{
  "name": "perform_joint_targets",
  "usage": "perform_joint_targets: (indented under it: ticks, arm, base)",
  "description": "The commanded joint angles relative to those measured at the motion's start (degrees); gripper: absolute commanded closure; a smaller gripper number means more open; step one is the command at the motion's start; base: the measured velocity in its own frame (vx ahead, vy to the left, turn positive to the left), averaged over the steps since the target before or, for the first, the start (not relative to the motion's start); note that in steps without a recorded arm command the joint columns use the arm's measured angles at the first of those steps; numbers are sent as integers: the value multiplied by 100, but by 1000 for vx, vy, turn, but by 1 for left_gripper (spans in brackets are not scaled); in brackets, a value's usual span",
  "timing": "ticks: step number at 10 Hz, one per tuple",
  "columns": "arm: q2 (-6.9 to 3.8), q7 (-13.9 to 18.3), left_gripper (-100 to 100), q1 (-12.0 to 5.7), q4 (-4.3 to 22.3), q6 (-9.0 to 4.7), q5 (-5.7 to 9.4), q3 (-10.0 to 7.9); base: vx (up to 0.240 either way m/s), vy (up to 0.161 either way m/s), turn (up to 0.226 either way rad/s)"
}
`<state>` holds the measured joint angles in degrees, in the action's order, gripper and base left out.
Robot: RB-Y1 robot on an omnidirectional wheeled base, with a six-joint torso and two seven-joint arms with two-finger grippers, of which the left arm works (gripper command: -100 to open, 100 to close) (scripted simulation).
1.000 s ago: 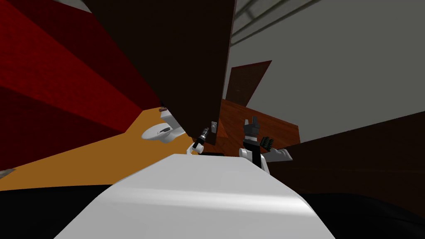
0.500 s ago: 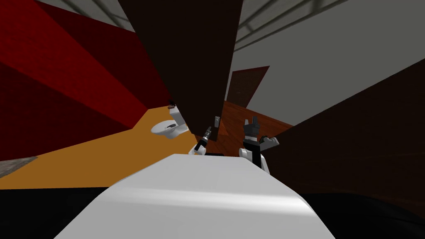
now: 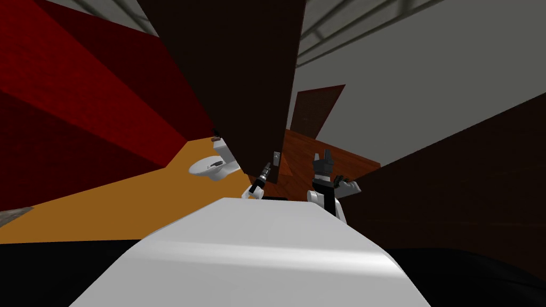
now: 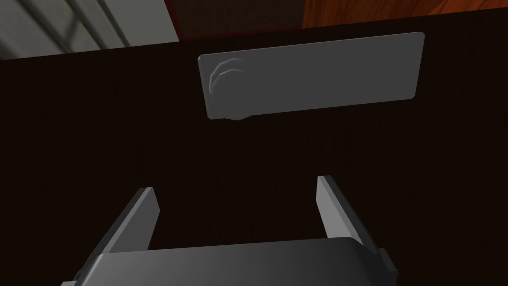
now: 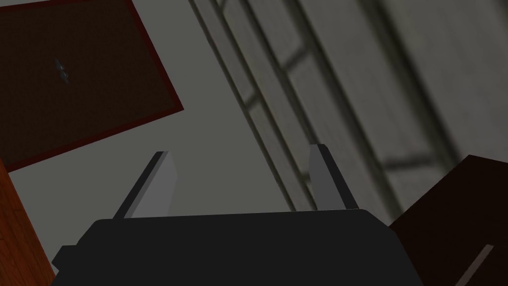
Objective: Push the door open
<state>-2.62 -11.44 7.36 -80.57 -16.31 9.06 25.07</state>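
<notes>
A tall dark brown door (image 3: pixel 240 80) stands just ahead of me, with a small grey plate (image 3: pixel 276 157) near its lower edge. My left gripper (image 3: pixel 265 170) reaches up to the door close below that plate. In the left wrist view the door's dark face (image 4: pixel 99 124) lies right behind my left gripper (image 4: pixel 235 186), whose fingers stand open with nothing between them. The grey plate (image 4: pixel 312 74) with its round knob (image 4: pixel 228 82) is a little beyond the fingertips. My right gripper (image 3: pixel 323 156) is raised to the right of the door, and in the right wrist view it (image 5: pixel 240 151) is open and empty.
A white toilet (image 3: pixel 213 166) stands on the orange floor (image 3: pixel 133 197) left of the door, with red walls (image 3: pixel 64 96) behind it. A dark brown wall (image 3: pixel 469 181) runs close along my right. Another brown door (image 3: pixel 314 109) is set in the grey wall beyond a wooden floor (image 3: pixel 320 149).
My head view has swung, so the dark wall on the right now looms larger and the toilet sits slightly further right. My left gripper stays at the door beside the plate.
</notes>
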Motion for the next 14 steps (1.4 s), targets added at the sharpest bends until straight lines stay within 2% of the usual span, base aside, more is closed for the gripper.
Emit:
perform_joint_targets:
  ticks: [1,3,6,7,8,13,14]
  arm:
    - [-1,4,-100,-50,49,-13,-5,-34]
    - [60,9,-100,-122,122,-31,-13,-87]
    - [243,15,-100,-207,208,-52,-22,-148]
    - [199,13,-100,-183,188,-51,-21,-133]
    - [199,13,100,-183,188,-51,-21,-133]
    - [199,13,100,-183,188,-51,-21,-133]
    - [122,-78,100,-71,137,-53,15,-29]
  base:
    - [232,-109,-17]
    - [246,-89,-29]
    - [189,-81,-20]
    - [68,-45,3]
    - [-7,7,3]
    - [-15,8,-2]
    - [74,-21,199]
